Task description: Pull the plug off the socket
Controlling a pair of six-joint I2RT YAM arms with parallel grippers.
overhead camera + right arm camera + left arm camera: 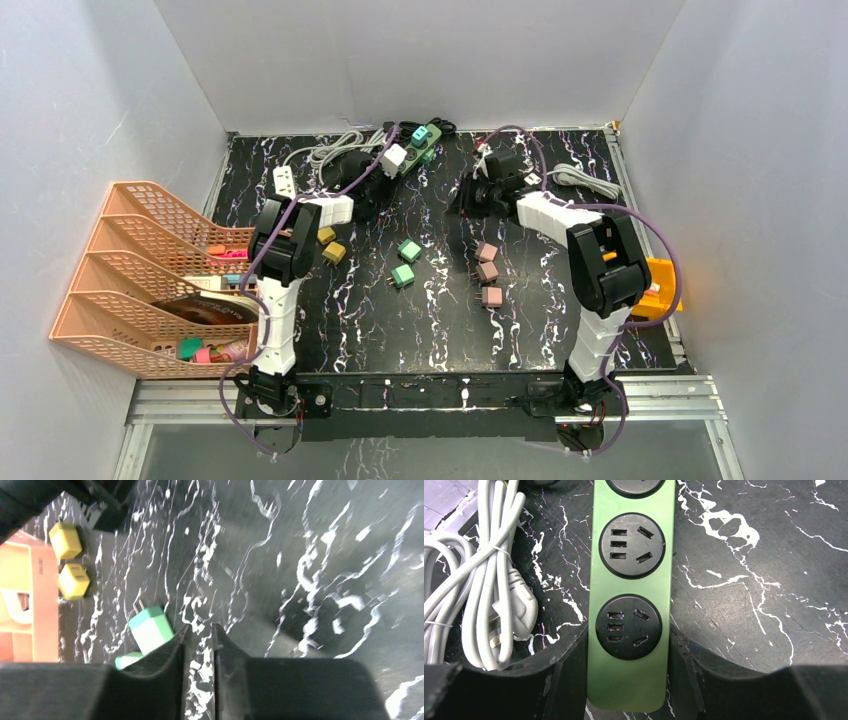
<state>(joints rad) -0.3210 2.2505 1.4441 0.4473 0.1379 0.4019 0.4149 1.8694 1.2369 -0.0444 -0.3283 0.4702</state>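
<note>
The green power strip (631, 595) lies at the back of the table (420, 152). A teal plug (421, 134) sits in one of its sockets. My left gripper (629, 640) is shut on the strip's near end, one finger against each side; in the top view it is at the strip's lower-left end (368, 185). The two sockets in the left wrist view are empty, and the plug is out of that view. My right gripper (199, 630) is partly open and empty, low over the bare table right of the strip (470, 197).
Loose plugs lie mid-table: green (409, 250), pink (487, 268) and yellow (334, 253). A bundled white cable (489, 580) lies left of the strip. An orange rack (130, 270) stands at the left and a yellow bin (662, 285) at the right.
</note>
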